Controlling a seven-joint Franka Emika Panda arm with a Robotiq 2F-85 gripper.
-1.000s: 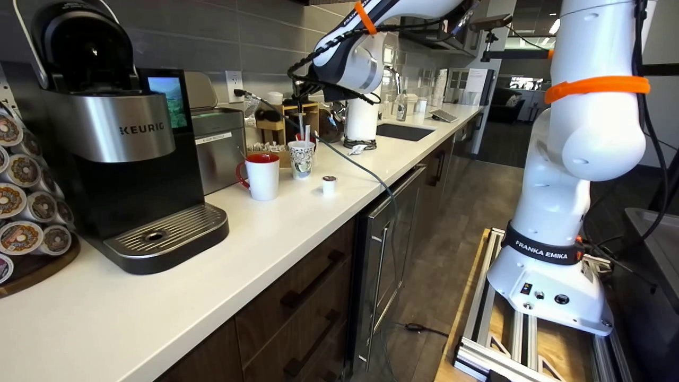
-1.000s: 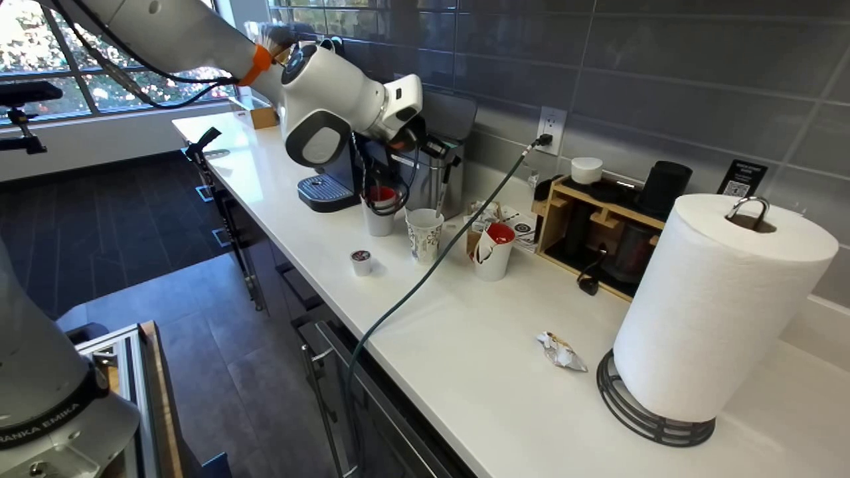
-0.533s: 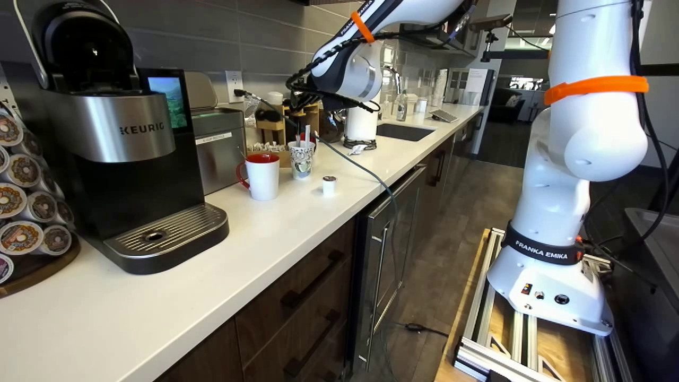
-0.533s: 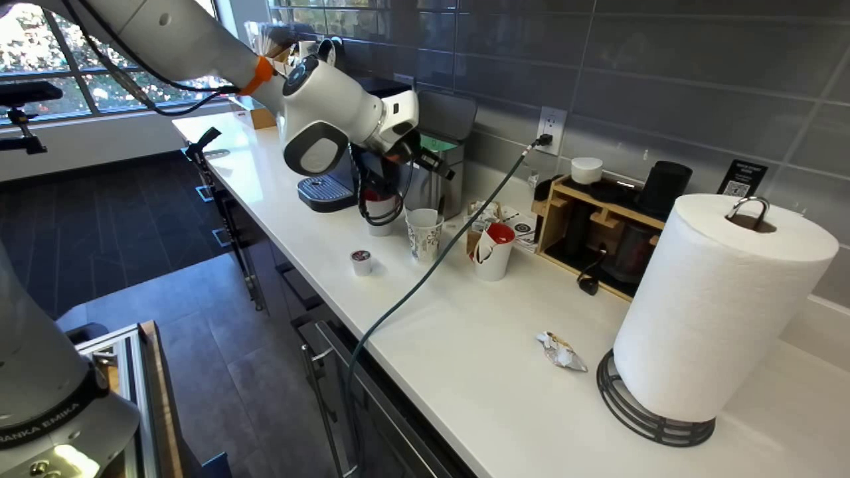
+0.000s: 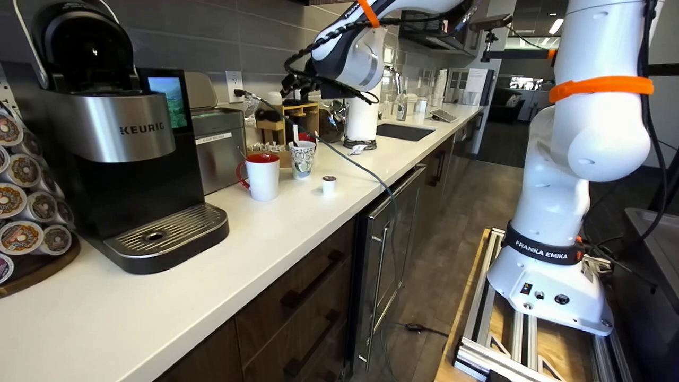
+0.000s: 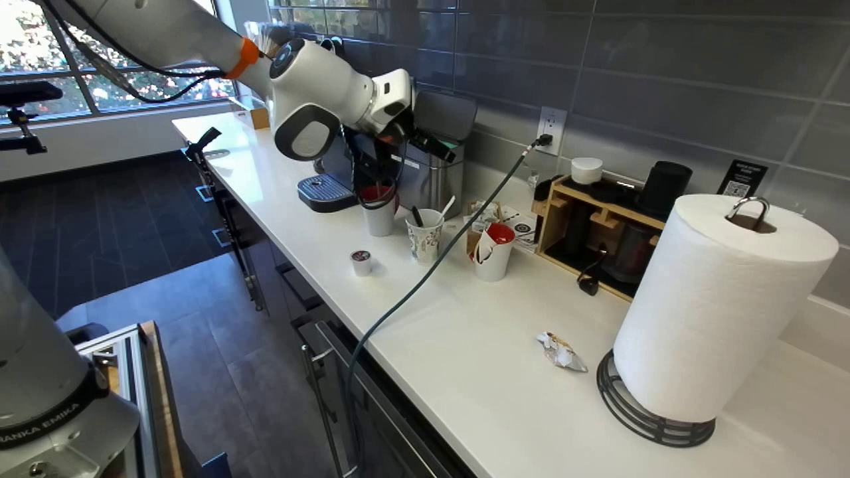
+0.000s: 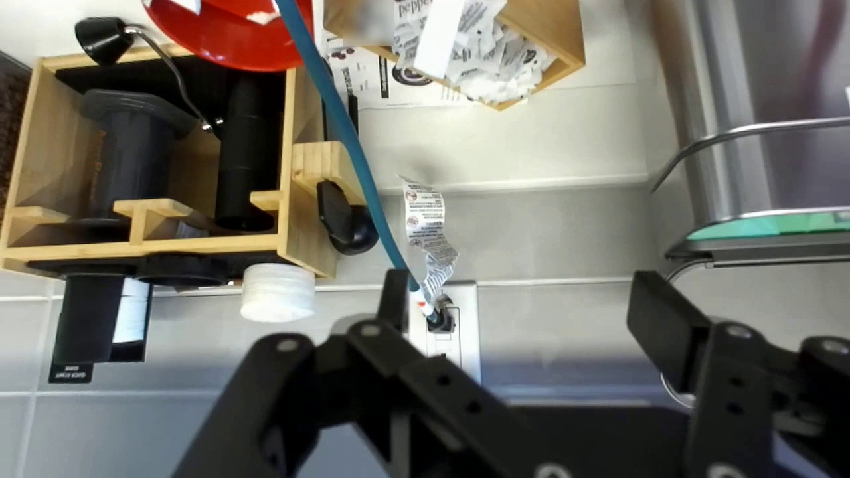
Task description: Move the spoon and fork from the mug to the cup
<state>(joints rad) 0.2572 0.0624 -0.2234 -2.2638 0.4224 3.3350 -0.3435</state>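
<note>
The patterned paper cup (image 6: pixel 425 243) stands upright on the counter. Out of it lean a dark handle (image 6: pixel 417 217) and a white handle (image 6: pixel 447 207); their heads are hidden inside, so I cannot tell spoon from fork. Beside the cup is the white mug (image 5: pixel 264 180) with red lining and red handle, partly covered by the arm's cables in an exterior view. My gripper (image 7: pixel 524 305) is open with nothing between its fingers (image 7: pixel 664 325). It hangs above and slightly behind the cup, apart from both handles, facing the tiled wall and outlet.
Another red-lined white mug (image 6: pixel 493 260) stands near the packet box (image 7: pixel 498 93). A green cord (image 6: pixel 425 279) crosses the counter from the outlet (image 7: pixel 468 332). The wooden organizer (image 7: pixel 292 226), metal bin (image 6: pixel 451 176), coffee machine (image 5: pixel 106 175), coffee pod (image 5: pixel 329 185) and paper towel roll (image 6: pixel 710 312) surround the spot.
The gripper, earlier shut on an upright utensil at the cup, dipped, opened and let go. It has since risen clear. The two handles now lean apart in the cup.
</note>
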